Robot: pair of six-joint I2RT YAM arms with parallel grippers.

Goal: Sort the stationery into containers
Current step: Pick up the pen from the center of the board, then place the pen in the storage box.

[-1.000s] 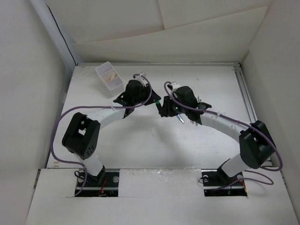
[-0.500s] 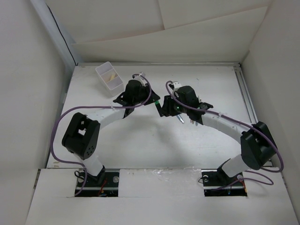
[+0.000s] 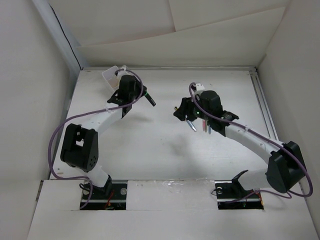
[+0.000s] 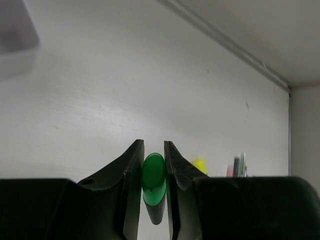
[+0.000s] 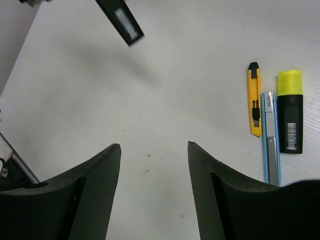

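The small white rectangular plastic tray sits at the far left corner of the white table. The left gripper is just beside the tray, on its near right side, and the wrist covers most of it from above. Its jaws are clamped on a black marker with a green cap.

Seen from above, the marker's long axis runs diagonally, its free end pointing away from the tray toward the near right. How the tray's own long axis runs cannot be told, since only one corner shows.

The left wrist view looks along the marker, so the cap is a green disc pinched between the two fingers. The tray is a blur at the upper left edge there.

The right gripper hovers well apart from the tray, to its right, with its jaws spread wide and nothing between them. Its wrist view shows a yellow utility knife, a pale blue utility knife and a black highlighter with a yellow cap. They lie side by side, parallel, on the table. That view also catches the marker's labelled free end at its top edge, but not the tray.
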